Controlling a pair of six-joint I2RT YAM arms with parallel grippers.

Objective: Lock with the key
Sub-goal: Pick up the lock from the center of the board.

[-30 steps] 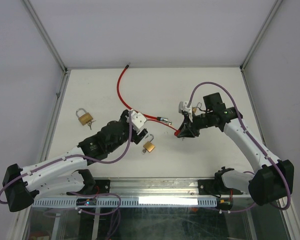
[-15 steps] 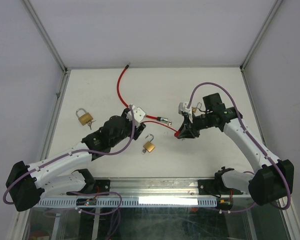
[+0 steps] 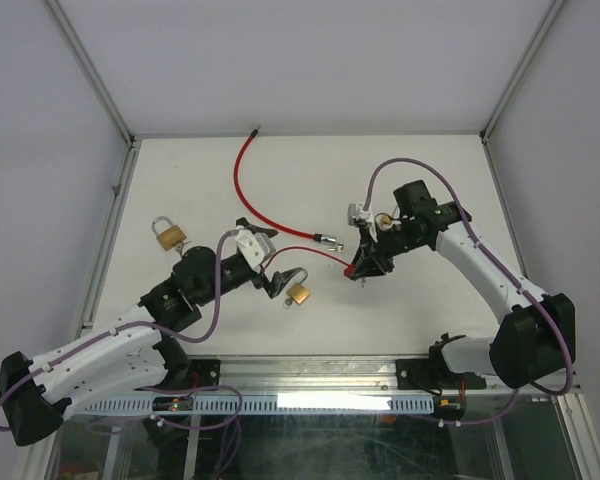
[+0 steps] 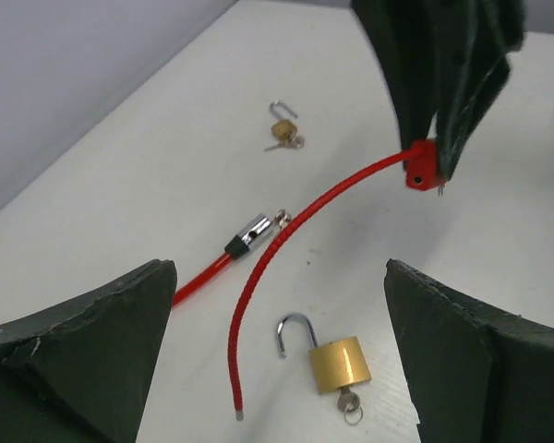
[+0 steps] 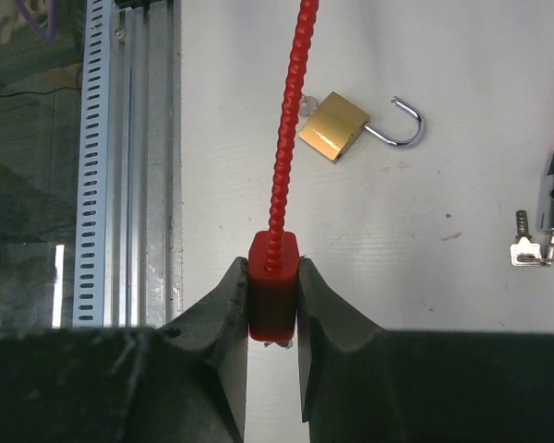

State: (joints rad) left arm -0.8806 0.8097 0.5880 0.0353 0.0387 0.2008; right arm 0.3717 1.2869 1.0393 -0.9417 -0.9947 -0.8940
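My right gripper (image 3: 362, 268) is shut on the red lock body (image 5: 273, 277) of a red cable lock and holds it well above the table. The ribbed cable (image 4: 258, 277) runs from the body to a free end lying between my open left gripper's (image 3: 272, 256) fingers; nothing is in that gripper. The chrome ferrule (image 4: 252, 233) of another red cable lies beside it, with a small key (image 5: 526, 249) next to it. A brass padlock (image 3: 299, 293) with an open shackle and a key in it lies in front of the left gripper (image 4: 277, 309).
A second brass padlock (image 3: 167, 233) with keys lies at the left of the table. The other red cable loops to the back edge (image 3: 242, 165). A metal rail (image 3: 310, 370) borders the near edge.
My left gripper has risen a little and turned, with the cable's free end between its fingers. My right gripper has shifted slightly left, still holding the red body.
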